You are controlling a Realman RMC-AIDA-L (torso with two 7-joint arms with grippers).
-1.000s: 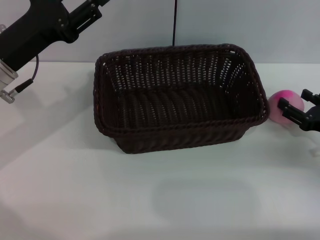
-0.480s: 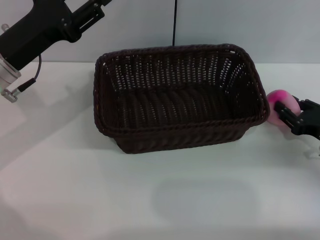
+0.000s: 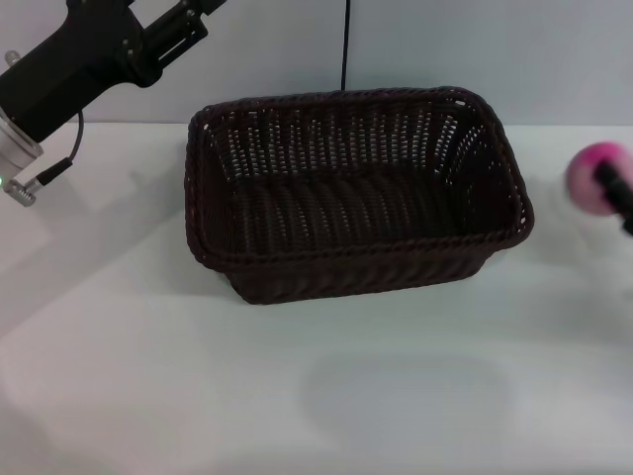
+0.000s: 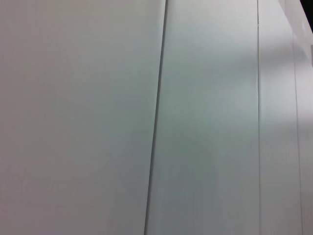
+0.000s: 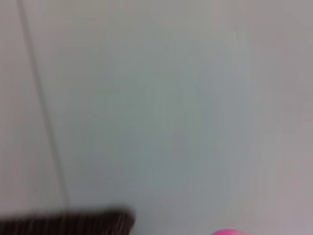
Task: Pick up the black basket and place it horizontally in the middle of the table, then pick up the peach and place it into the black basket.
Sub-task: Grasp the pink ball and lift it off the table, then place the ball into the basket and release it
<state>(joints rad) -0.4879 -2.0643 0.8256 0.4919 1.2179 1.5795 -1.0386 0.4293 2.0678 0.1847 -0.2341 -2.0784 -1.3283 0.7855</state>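
Note:
The black basket (image 3: 356,259) stands lengthwise across the middle of the white table (image 3: 297,386), upright and empty. The peach (image 3: 591,176), pink with a magenta patch, hangs above the table just right of the basket, apart from it. My right gripper (image 3: 621,194) is shut on it at the view's right edge, mostly cut off. In the right wrist view a strip of the basket's rim (image 5: 68,224) and a sliver of the peach (image 5: 229,232) show. My left arm (image 3: 89,59) is raised at the far left, above and behind the basket; its fingertips are cut off.
A thin dark seam (image 3: 345,45) runs down the wall behind the basket. The left wrist view shows only the pale wall panels (image 4: 156,117). Bare table lies in front of the basket and to its left.
My right gripper has closed on the peach and lifted it up and to the right, off the table. The left arm has not moved. The basket has not moved.

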